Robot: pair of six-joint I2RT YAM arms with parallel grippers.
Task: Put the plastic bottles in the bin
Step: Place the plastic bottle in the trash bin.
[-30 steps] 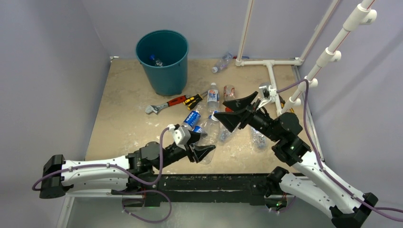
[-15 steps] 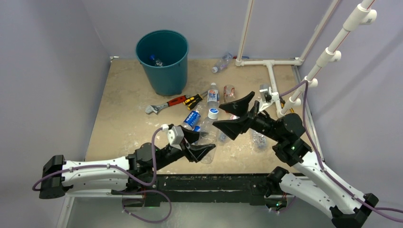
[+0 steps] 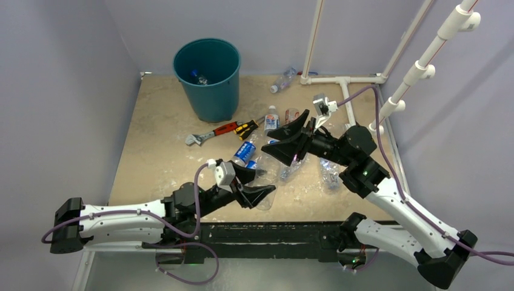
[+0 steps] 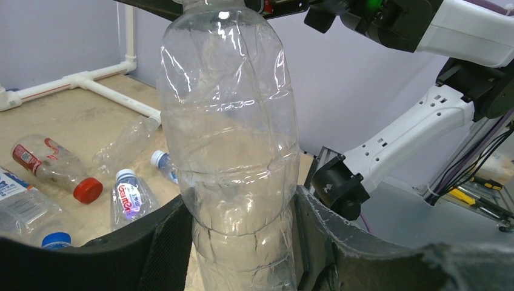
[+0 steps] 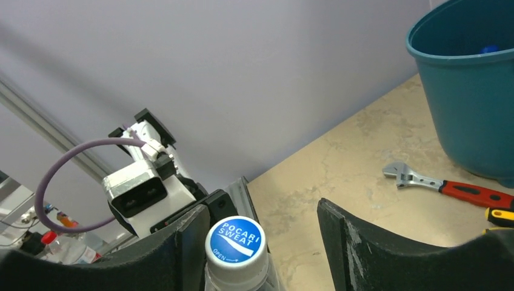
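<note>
The left gripper (image 4: 242,209) is closed on the lower body of the held bottle (image 4: 230,121), which is clear plastic; its long axis runs up out of the jaws toward the top of the left wrist frame. The blue cap (image 5: 236,241) is presented between the fingers of the right gripper (image 5: 260,221), whose jaws stand apart; the cap is touching or just beside the finger at frame left, a clear gap is left on the other side, and no grip is made yet. The bin (image 3: 212,100) is located at the upper left of the overhead frame, well apart from both grippers; the right gripper is judged the nearer. "POCARI SWEAT" and "OPEN" are read on the cap; the label on a small bottle (image 4: 130,200) near a red-capped bottle (image 4: 54,170) is not legible.
</note>
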